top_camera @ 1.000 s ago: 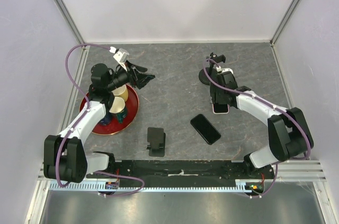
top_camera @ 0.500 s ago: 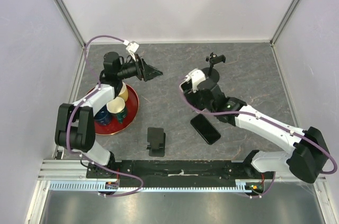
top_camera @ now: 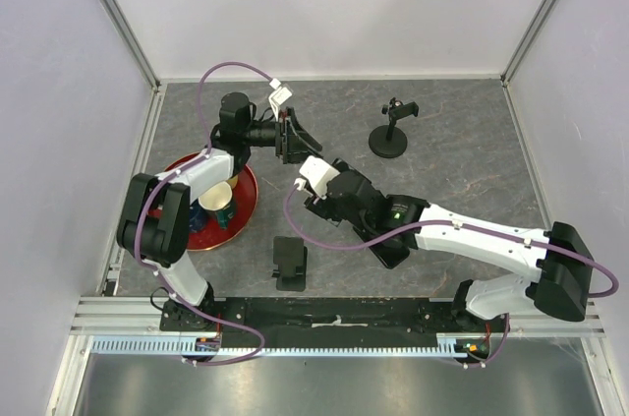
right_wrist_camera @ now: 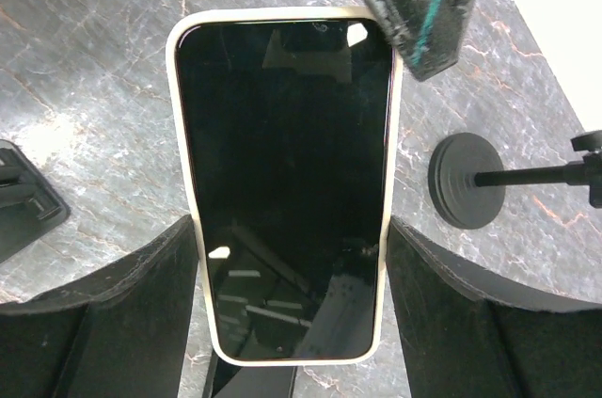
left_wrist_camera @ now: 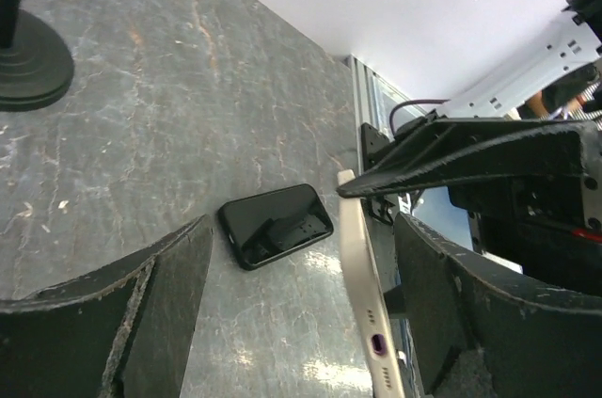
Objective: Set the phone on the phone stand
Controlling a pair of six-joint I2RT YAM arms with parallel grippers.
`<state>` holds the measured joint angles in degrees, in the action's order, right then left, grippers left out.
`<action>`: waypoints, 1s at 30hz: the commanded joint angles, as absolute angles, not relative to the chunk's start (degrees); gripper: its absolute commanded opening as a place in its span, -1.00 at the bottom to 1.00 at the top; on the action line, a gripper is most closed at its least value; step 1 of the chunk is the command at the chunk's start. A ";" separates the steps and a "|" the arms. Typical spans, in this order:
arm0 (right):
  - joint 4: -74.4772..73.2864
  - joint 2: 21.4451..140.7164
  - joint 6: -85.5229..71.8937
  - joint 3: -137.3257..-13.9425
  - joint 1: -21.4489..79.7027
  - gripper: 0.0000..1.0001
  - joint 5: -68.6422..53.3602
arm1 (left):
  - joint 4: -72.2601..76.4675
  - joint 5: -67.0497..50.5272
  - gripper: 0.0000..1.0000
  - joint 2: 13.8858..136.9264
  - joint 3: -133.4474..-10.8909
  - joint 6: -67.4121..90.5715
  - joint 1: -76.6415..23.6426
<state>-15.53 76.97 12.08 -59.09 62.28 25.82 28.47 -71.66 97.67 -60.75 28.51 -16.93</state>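
Nearest the arm bases, a low black stand (top_camera: 289,264) is seen on the grey table (top_camera: 462,170), clear of both arms. In the right wrist view it is cut off by the left edge. Just beyond it a black phone (left_wrist_camera: 276,226) is laid flat on the table; from above it is partly hidden under the right arm.

The cream-cased phone (right_wrist_camera: 287,163) is gripped by the right gripper (right_wrist_camera: 292,233). Its fingers (right_wrist_camera: 141,313) are pressed against the two long sides, and the screen is turned to the wrist camera. From above this phone can hardly be made out between the two grippers.

The left gripper (left_wrist_camera: 303,227) is spread wide around the same phone, which is seen edge-on between its fingers, nearer one of them. Whether that finger touches it cannot be told.

To the left, a red plate (top_camera: 248,211) with cups (top_camera: 218,202) is partly covered by the left arm. Farthest off, a clamp stand (top_camera: 390,136) on a round base is seen upright, well apart from the held phone.
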 commanded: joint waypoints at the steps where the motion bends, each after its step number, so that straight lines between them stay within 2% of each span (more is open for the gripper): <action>1: -11.43 75.24 13.89 -61.35 62.23 -1.00 29.89 | 34.19 -76.21 0.68 96.33 -61.17 30.67 -17.31; 8: -10.55 71.63 13.36 -56.78 62.05 -1.00 32.34 | 39.54 -75.06 0.69 95.89 -60.30 35.15 -17.32; 22: -7.74 72.77 17.75 -61.08 61.96 -1.00 35.16 | 41.05 -81.47 0.68 97.73 -61.00 35.60 -20.30; 24: -7.39 72.95 18.28 -61.35 61.96 -1.00 35.42 | 40.78 -82.26 0.64 97.91 -61.08 35.25 -20.65; 30: -6.86 73.56 19.60 -62.49 61.96 -1.00 36.03 | 38.67 -83.58 0.28 98.61 -62.14 33.66 -21.44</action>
<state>-12.80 73.95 17.74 -58.48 62.02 33.34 38.63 -80.29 97.84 -60.36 34.44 -21.04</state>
